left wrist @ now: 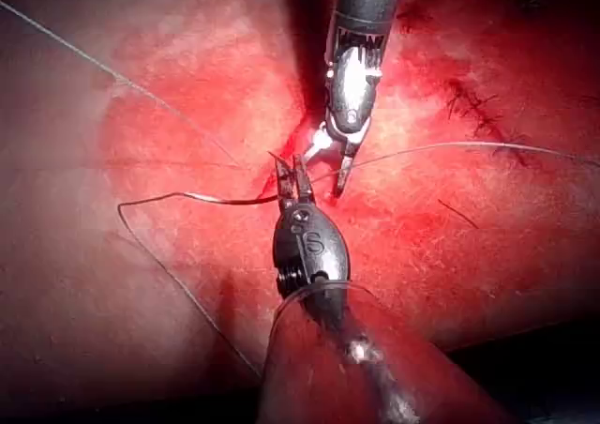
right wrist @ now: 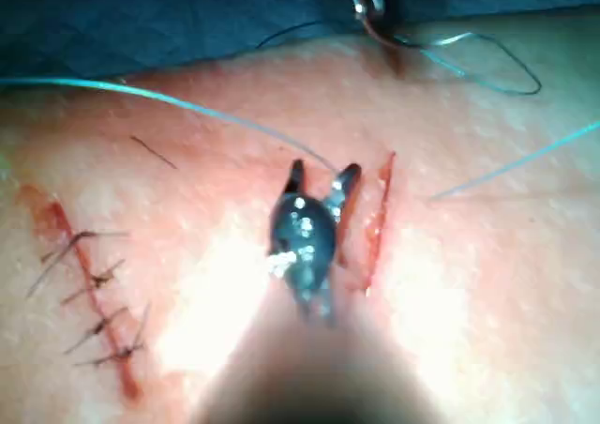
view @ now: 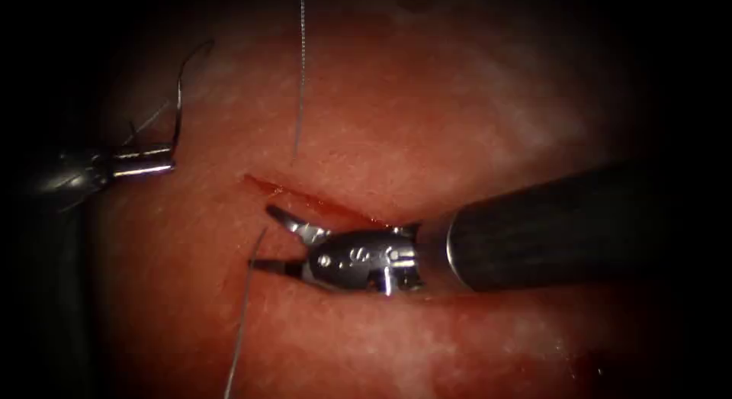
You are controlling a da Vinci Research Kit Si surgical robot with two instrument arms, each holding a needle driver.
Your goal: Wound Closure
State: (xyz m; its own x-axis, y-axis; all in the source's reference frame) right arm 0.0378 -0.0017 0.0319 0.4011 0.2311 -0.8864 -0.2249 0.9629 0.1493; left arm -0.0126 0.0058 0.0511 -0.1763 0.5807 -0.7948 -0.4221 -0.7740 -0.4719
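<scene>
On the left of the cut [view: 305,201], my left tool [view: 169,160] is shut on the curved needle [view: 179,86] near one end. The needle arcs upward, free of the tissue [view: 427,101]. The left wrist view has the same grip [left wrist: 292,175], with the needle [left wrist: 206,199] sticking out sideways. My right tool [view: 261,239] lies over the cut's right end with its jaws open and holding nothing. Thread [view: 301,78] comes down to the tissue just above the cut. A second strand [view: 240,323] leaves near the right tool's lower jaw and runs downward.
In the right wrist view, the open right jaws [right wrist: 323,171] sit beside the cut [right wrist: 380,218]. An older stitched cut [right wrist: 84,293] lies farther off, with a loose cut thread end [right wrist: 155,152] nearby. Blue drape [right wrist: 141,11] borders the tissue.
</scene>
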